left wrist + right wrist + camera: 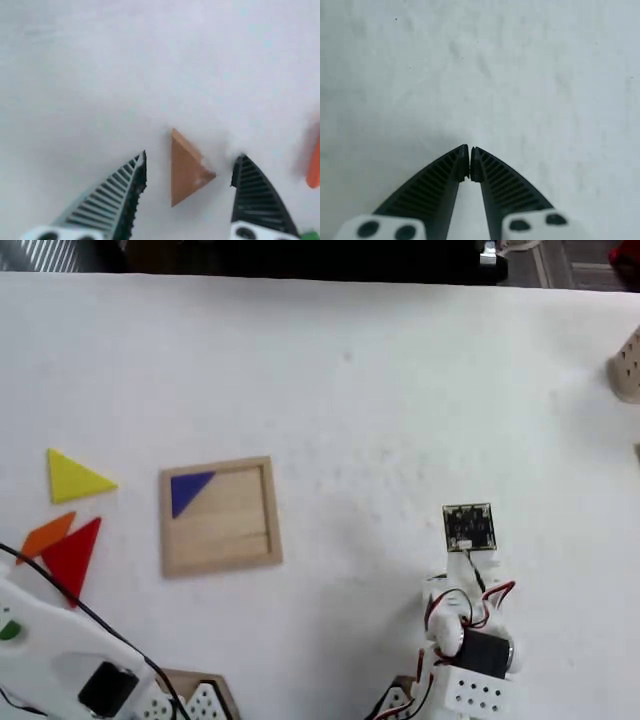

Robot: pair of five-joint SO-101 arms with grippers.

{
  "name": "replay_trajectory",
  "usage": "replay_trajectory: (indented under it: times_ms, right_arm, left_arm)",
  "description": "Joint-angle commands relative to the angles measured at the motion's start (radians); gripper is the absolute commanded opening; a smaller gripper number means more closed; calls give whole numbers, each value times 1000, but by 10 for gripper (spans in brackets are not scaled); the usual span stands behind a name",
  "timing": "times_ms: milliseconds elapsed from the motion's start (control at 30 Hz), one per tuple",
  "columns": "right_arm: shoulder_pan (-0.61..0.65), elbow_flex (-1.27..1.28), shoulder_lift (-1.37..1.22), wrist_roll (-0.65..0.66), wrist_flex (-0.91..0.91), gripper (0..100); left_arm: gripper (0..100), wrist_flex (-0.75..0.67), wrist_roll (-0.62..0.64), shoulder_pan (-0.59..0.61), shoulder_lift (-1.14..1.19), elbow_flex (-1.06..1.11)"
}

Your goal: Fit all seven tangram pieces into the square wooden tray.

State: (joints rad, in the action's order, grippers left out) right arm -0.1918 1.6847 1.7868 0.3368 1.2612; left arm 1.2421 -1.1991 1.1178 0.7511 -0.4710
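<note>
The square wooden tray [220, 517] lies left of the table's centre, with a blue triangle [188, 490] in its far left corner. To its left lie a yellow triangle [75, 477], an orange piece [45, 535] and a red triangle [75, 555]. My left gripper [191, 159] is open just above the table, and a small brown triangle [187, 167] lies flat between its fingers, touching neither. The orange piece [314, 165] shows at that view's edge. My left arm [60, 650] comes in at the near left corner. My right gripper [470, 162] is shut on nothing over bare table.
The right arm [468, 640] stands folded at the near right, well away from the tray. A beige perforated object [625, 365] sits at the far right edge. A black cable [100, 620] runs over the left arm. A tan part of the left arm is at the near edge.
</note>
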Motion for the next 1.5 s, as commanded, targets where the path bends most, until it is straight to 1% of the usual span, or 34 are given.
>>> replay_trajectory:
  times_ms: [0, 233, 300, 533, 667, 933, 1167, 1467]
  right_arm:
    - [1, 6, 12, 9, 5, 17]
    - [1, 6, 12, 9, 5, 17]
    - [1, 6, 12, 9, 5, 17]
    - [1, 6, 12, 9, 5, 17]
    - [1, 6, 12, 9, 5, 17]
    - [1, 6, 12, 9, 5, 17]
    - [1, 6, 12, 9, 5, 17]
    - [-1, 6, 12, 9, 5, 17]
  left_arm:
    - [282, 44, 52, 27, -105, -32]
    - [282, 86, 64, 36, -120, -38]
    - [282, 78, 61, 33, -110, -32]
    - [282, -60, 61, 28, -16, -18]
    - [279, -80, 57, 27, 36, -18]
    - [159, -71, 57, 27, 50, -9]
    - [95, 84, 57, 27, 50, -9]
    - [94, 209, 64, 30, 41, -18]
